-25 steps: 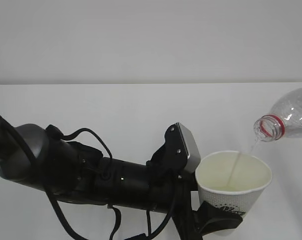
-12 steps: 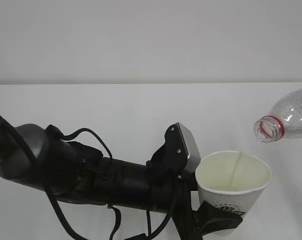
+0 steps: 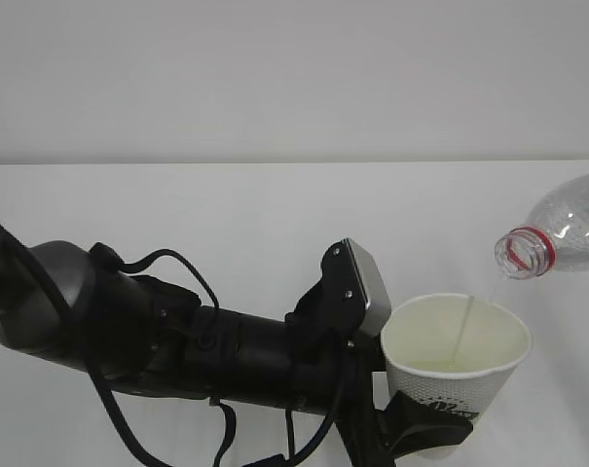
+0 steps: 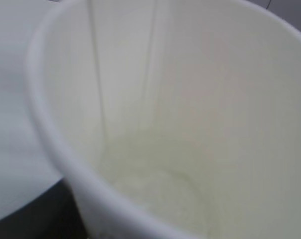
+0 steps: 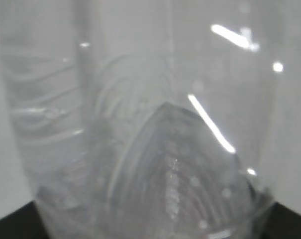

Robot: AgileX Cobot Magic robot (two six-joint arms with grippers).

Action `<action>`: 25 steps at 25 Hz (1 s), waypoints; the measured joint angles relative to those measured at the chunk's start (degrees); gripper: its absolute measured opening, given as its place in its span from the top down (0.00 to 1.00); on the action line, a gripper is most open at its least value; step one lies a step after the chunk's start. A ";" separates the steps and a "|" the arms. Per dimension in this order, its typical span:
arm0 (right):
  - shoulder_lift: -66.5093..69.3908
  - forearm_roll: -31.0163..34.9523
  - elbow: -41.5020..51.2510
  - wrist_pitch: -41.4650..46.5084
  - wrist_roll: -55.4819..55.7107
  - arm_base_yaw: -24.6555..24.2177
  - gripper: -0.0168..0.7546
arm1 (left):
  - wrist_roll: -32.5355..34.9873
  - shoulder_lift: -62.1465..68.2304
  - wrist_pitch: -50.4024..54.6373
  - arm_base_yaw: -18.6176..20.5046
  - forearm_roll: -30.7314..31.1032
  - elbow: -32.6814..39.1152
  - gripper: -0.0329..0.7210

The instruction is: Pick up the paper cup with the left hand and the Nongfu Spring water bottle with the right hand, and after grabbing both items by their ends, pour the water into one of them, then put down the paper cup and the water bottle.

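Exterior view: the paper cup (image 3: 457, 375), upright with its mouth up, holds a shallow pool of water (image 3: 448, 366) and sits at lower right, clamped near its base by the left hand (image 3: 423, 428). Above and right of its rim, the Nongfu Spring water bottle (image 3: 559, 233) lies nearly horizontal, uncapped neck pointing left and slightly down; a thin stream falls into the cup. Right wrist view fills with the clear bottle wall, the right hand closed around it.
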 joint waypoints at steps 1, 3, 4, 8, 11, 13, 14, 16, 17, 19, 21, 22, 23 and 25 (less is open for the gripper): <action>0.00 0.00 0.00 0.00 -0.12 0.00 0.37 | 0.00 0.00 0.00 0.00 0.00 0.00 0.28; 0.00 0.00 0.00 0.00 -0.35 0.00 0.37 | 0.00 0.00 0.00 0.00 0.00 0.00 0.28; 0.00 0.00 0.00 0.00 -0.39 0.00 0.37 | 0.00 0.00 0.00 0.00 0.00 0.00 0.28; 0.00 0.00 0.00 0.00 -0.48 0.00 0.37 | 0.00 0.00 0.00 0.00 0.00 0.00 0.28; 0.00 0.00 0.00 0.00 -0.61 0.00 0.37 | 0.00 0.00 0.00 0.00 0.00 0.00 0.28; 0.00 0.00 0.00 0.00 -0.61 0.00 0.37 | 0.00 0.00 0.00 0.00 0.00 0.00 0.29; 0.00 0.00 0.00 0.00 -0.61 0.00 0.37 | 0.00 0.00 0.00 0.00 0.00 0.00 0.29; 0.00 0.00 0.00 0.00 -0.61 0.00 0.37 | 0.00 0.00 0.00 0.00 0.00 0.00 0.29; 0.00 0.09 0.00 0.00 -0.61 0.00 0.37 | 0.00 0.00 0.00 0.00 0.00 0.00 0.29; 0.00 0.14 0.00 0.00 -0.61 0.00 0.37 | 0.00 0.00 0.00 0.00 0.00 0.00 0.29; 0.00 0.23 0.00 0.00 -0.65 0.00 0.37 | 0.00 0.00 0.00 0.00 0.00 0.00 0.29; 0.00 0.23 0.00 0.00 -0.65 0.00 0.37 | 0.00 0.00 0.00 0.00 0.00 0.00 0.29; 0.00 0.23 0.00 0.00 -0.65 0.00 0.37 | 0.00 0.00 0.00 0.00 0.00 0.00 0.29; 0.00 0.23 0.00 0.00 -0.65 0.00 0.37 | 0.00 0.00 0.00 0.00 0.00 0.00 0.29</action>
